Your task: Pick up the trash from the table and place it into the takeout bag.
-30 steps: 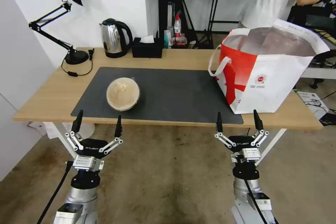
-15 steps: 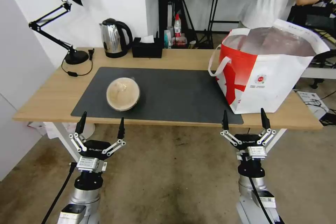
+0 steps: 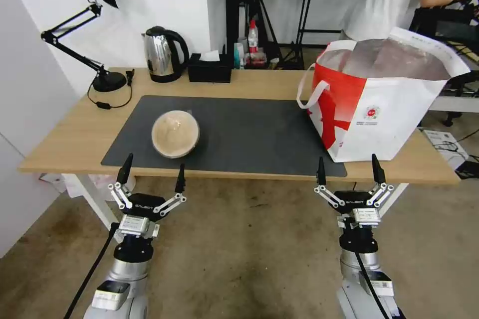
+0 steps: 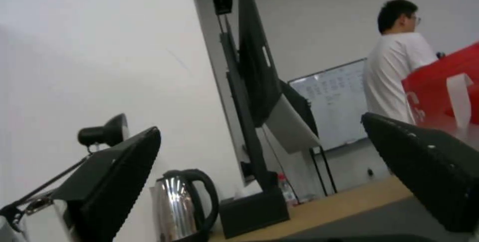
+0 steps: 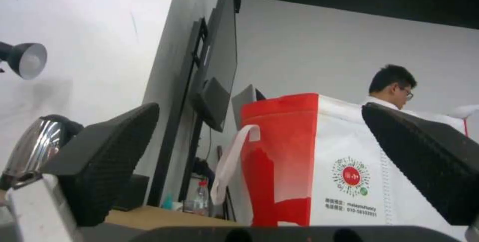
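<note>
A round clear-lidded bowl of tan food (image 3: pixel 175 134), the trash in view, sits on the left part of the dark grey mat (image 3: pixel 249 134) on the light-wood table (image 3: pixel 65 139). The takeout bag (image 3: pixel 379 99), white with a red panel and foil lining, stands open at the table's right end; it also appears in the right wrist view (image 5: pixel 349 167). My left gripper (image 3: pixel 152 175) is open above table height at the table's front edge, just in front of the bowl. My right gripper (image 3: pixel 348 169) is open in front of the bag, also above table height at the edge.
A steel kettle (image 3: pixel 162 55), a black tissue box (image 3: pixel 209 67) and a black desk lamp (image 3: pixel 97 35) stand along the table's back edge. A person in a white shirt stands behind the bag. Bare floor lies in front of the table.
My left gripper has moved right and a little lower, toward the spot in front of the bowl. My right gripper shifted slightly right earlier and now holds still.
</note>
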You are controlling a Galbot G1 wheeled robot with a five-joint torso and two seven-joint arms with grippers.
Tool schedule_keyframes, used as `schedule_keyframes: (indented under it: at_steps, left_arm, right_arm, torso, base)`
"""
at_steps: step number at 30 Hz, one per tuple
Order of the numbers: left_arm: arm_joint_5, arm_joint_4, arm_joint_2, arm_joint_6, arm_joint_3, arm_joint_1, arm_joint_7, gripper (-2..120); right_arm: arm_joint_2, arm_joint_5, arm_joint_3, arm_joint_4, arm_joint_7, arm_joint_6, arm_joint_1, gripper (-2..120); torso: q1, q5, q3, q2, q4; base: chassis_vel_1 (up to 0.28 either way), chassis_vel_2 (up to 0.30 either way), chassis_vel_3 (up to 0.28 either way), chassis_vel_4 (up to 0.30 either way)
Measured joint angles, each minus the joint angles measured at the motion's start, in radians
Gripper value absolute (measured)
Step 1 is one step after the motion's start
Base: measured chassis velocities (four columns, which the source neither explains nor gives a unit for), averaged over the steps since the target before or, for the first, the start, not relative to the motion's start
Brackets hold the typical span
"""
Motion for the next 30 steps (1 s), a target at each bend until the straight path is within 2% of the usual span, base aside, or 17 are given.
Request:
schedule_keyframes:
  at_steps: [10, 14, 17, 23, 30]
  left_arm:
    - [0.007, 0.001, 0.040, 0.107, -0.052, -0.043, 0.055, 100]
    - [0.007, 0.004, 0.042, 0.137, -0.082, -0.066, 0.097, 100]
    - [-0.002, 0.011, 0.048, 0.173, -0.110, -0.102, 0.153, 100]
    - [-0.024, 0.032, 0.058, 0.202, -0.143, -0.127, 0.231, 100]
    - [-0.038, 0.060, 0.078, 0.224, -0.149, -0.161, 0.259, 100]
  right_arm:
    - [0.000, 0.000, 0.000, 0.001, 0.000, -0.001, 0.000, 100]
    - [0.000, 0.000, 0.000, 0.001, 0.000, -0.001, 0.000, 100]
    - [0.000, 0.001, 0.000, 0.001, 0.000, -0.001, 0.000, 100]
    - [0.000, 0.001, 0.000, 0.001, 0.000, -0.001, 0.000, 100]
    - [0.000, 0.001, 0.000, 0.001, 0.000, -0.001, 0.000, 100]
  torso:
    - [0.000, -0.0001, 0.000, 0.000, 0.0000]
    - [0.000, 0.0000, 0.000, 0.000, 0.0000]
    - [0.000, 0.0000, 0.000, 0.000, -0.0001]
    - [0.000, -0.0001, 0.000, 0.000, 0.0000]
    - [0.000, -0.0001, 0.000, 0.000, 0.0000]
  base:
    - [0.000, 0.000, 0.000, 0.000]
    - [0.000, 0.000, 0.000, 0.000]
    - [0.000, 0.000, 0.000, 0.000]
    - [0.000, 0.000, 0.000, 0.000]
    - [0.000, 0.000, 0.000, 0.000]
